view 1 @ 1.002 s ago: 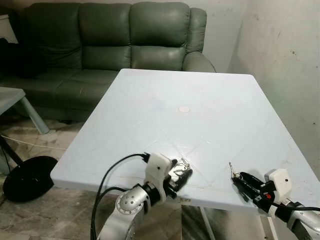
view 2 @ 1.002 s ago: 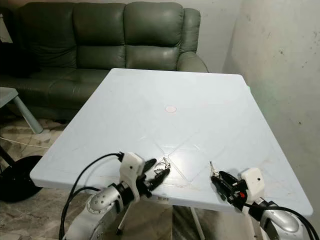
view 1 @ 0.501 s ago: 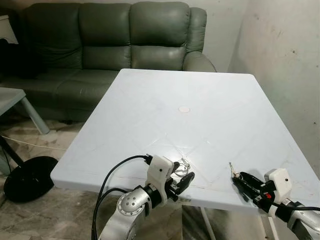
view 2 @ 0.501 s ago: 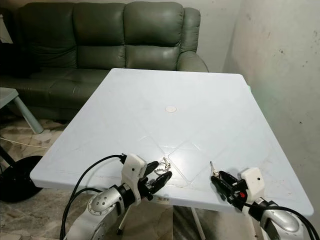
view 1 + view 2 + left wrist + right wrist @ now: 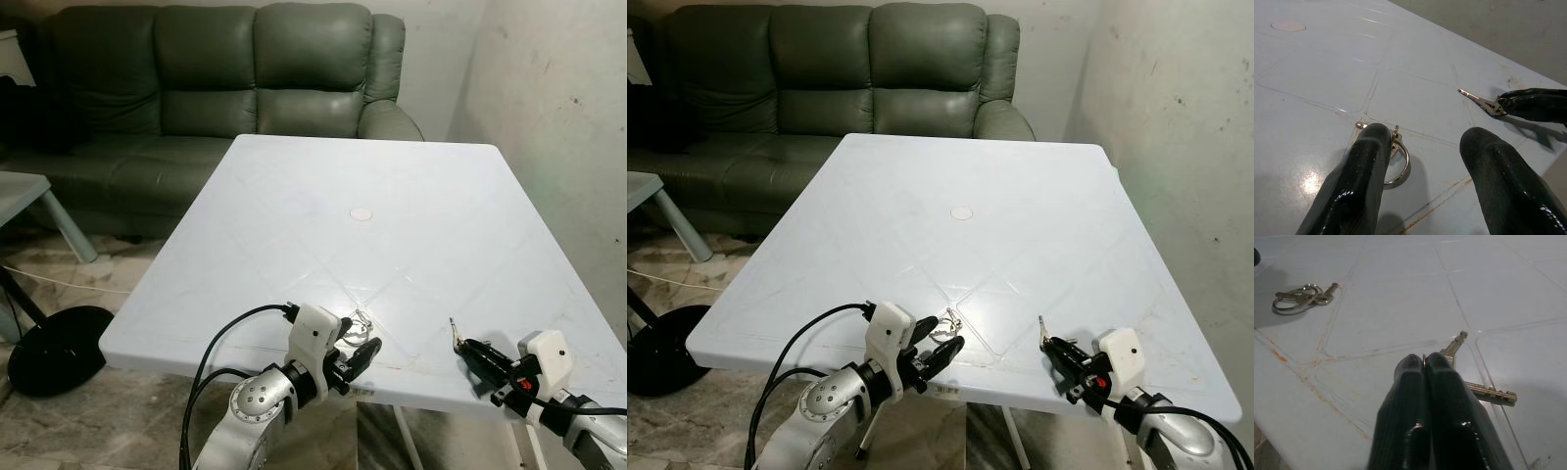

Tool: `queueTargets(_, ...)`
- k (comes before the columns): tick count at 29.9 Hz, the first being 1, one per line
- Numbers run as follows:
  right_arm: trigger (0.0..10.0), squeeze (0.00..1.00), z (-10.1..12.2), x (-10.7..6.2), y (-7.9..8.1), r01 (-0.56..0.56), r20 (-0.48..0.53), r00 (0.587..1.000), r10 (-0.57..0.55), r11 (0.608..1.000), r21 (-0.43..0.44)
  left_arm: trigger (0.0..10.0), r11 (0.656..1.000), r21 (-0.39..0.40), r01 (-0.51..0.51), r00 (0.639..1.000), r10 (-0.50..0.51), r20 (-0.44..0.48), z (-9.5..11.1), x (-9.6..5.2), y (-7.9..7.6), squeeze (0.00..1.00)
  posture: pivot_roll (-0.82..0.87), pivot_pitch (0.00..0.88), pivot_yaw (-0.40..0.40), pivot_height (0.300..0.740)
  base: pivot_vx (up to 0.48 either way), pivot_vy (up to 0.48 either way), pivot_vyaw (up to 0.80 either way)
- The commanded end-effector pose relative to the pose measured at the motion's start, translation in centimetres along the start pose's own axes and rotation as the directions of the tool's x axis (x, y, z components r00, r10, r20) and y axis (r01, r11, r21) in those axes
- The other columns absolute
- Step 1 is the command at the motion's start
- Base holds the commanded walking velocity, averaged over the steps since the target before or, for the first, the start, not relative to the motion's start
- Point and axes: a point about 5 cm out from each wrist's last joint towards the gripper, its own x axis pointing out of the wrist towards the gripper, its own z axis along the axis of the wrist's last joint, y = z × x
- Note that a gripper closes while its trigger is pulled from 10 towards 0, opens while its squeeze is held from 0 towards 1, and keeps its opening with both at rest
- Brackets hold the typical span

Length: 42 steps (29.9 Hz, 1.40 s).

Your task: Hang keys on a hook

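A key ring with small keys (image 5: 361, 319) lies on the white table (image 5: 392, 166) close to its front edge. My left gripper (image 5: 358, 338) is open just above the edge, one finger (image 5: 1371, 147) partly over the ring (image 5: 1399, 164) and the other finger (image 5: 1488, 152) to its side. At the front right, my right gripper (image 5: 468, 346) is shut on another key (image 5: 454, 330), whose blade pokes out past the fingertips (image 5: 1476, 98). In the right wrist view the shut fingers (image 5: 1425, 369) sit over keys (image 5: 1484, 390) resting on the tabletop.
A green leather sofa (image 5: 225, 69) stands beyond the table. A bare wall (image 5: 558, 98) runs along the right. To the left are a small grey table (image 5: 24, 191) and a black round base (image 5: 54, 348) on the floor. A small round mark (image 5: 361, 212) sits mid-table.
My left gripper has kept its place beside the key ring, which has stayed put. The right gripper has closed on its key.
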Motion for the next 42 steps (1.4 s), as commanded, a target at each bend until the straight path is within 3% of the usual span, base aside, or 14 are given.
queueTargets(1,0.0,0.0,0.5,-0.1,-0.1,-0.007,0.011,1.0,0.007,1.0,-0.011,10.0,1.0,0.005,-0.003,1.0,0.003,0.02,0.7,0.2,-0.1,0.0,-0.1,0.016,0.019,0.74,0.0,0.0,0.0)
queueTargets(10,0.0,0.0,0.7,0.0,-0.1,0.0,0.021,1.0,0.001,1.0,-0.014,10.0,1.0,0.005,-0.008,1.0,0.008,0.021,0.7,0.2,-0.1,0.0,-0.1,0.015,0.018,0.74,0.0,0.0,0.0)
queueTargets(12,0.0,0.0,1.1,0.2,-0.3,0.031,0.062,0.998,-0.031,1.0,0.001,10.0,1.0,0.008,-0.01,1.0,0.01,0.023,0.7,0.2,0.0,0.0,-0.1,0.009,0.016,0.74,0.0,0.0,0.0)
queueTargets(14,0.0,0.0,2.9,1.1,-0.5,0.102,0.205,0.972,-0.115,0.992,0.072,10.0,0.999,0.019,-0.035,0.999,0.035,0.041,1.1,0.3,0.4,0.0,-0.09,0.003,0.015,0.74,0.0,0.0,0.0)
queueTargets(17,0.0,0.0,3.7,1.6,-0.3,0.129,0.262,0.953,-0.148,0.988,0.091,10.0,0.998,0.012,-0.057,0.997,0.056,0.053,1.4,0.5,0.8,0.0,-0.09,0.0,0.014,0.74,0.0,0.0,0.0)
queueTargets(20,0.0,0.0,6.1,2.8,0.1,0.164,0.405,0.886,-0.226,0.969,0.182,10.0,0.996,0.012,-0.083,0.993,0.081,0.081,2.3,0.7,1.6,0.0,-0.09,0.0,0.012,0.74,0.0,0.0,0.0)
queueTargets(21,0.0,0.0,6.1,2.8,0.1,0.164,0.405,0.886,-0.226,0.969,0.182,10.0,0.996,0.012,-0.083,0.993,0.081,0.081,2.3,0.7,1.6,0.0,-0.09,0.0,0.012,0.74,0.0,0.0,0.0)
queueTargets(26,0.0,0.0,8.9,4.2,1.3,0.182,0.52,0.81,-0.272,0.959,0.218,10.0,0.995,0.023,-0.094,0.988,0.09,0.123,3.7,0.8,2.2,0.0,-0.08,0.0,0.009,0.74,0.0,0.0,0.0)
queueTargets(27,2.3,0.0,9.9,4.6,1.9,0.169,0.556,0.785,-0.272,0.958,0.23,10.0,0.993,0.037,-0.113,0.984,0.106,0.147,4.4,0.9,2.6,0.0,-0.08,0.0,0.008,0.74,0.0,0.0,0.0)
queueTargets(28,2.3,0.0,10.1,4.7,2.1,0.166,0.564,0.78,-0.27,0.959,0.23,10.0,0.992,0.041,-0.119,0.982,0.112,0.154,4.6,0.9,2.8,0.0,-0.08,0.0,0.008,0.74,0.0,0.0,0.0)
queueTargets(29,10.0,0.0,10.6,5.0,2.3,0.193,0.565,0.769,-0.299,0.951,0.24,10.0,0.988,0.033,-0.15,0.974,0.142,0.177,5.2,0.8,3.4,0.0,-0.08,0.0,0.008,0.74,0.0,0.0,0.0)
queueTargets(34,10.0,0.0,10.9,5.2,2.2,0.306,0.547,0.739,-0.392,0.92,0.247,10.0,0.965,0.008,-0.26,0.935,0.25,0.251,6.8,0.3,5.3,0.0,-0.08,0.0,0.004,0.74,0.0,0.0,0.0)
queueTargets(36,10.0,0.0,10.6,5.1,2.5,0.377,0.517,0.724,-0.457,0.89,0.257,10.0,0.927,-0.019,-0.376,0.882,0.364,0.301,7.9,-0.7,7.5,0.0,-0.08,0.0,0.0,0.74,0.0,0.0,0.0)
queueTargets(42,10.0,0.0,9.6,5.2,3.2,0.463,0.456,0.717,-0.527,0.849,0.255,10.0,0.895,-0.003,-0.446,0.848,0.424,0.317,8.5,-1.6,9.6,0.0,-0.08,0.0,-0.002,0.74,0.0,0.0,0.0)
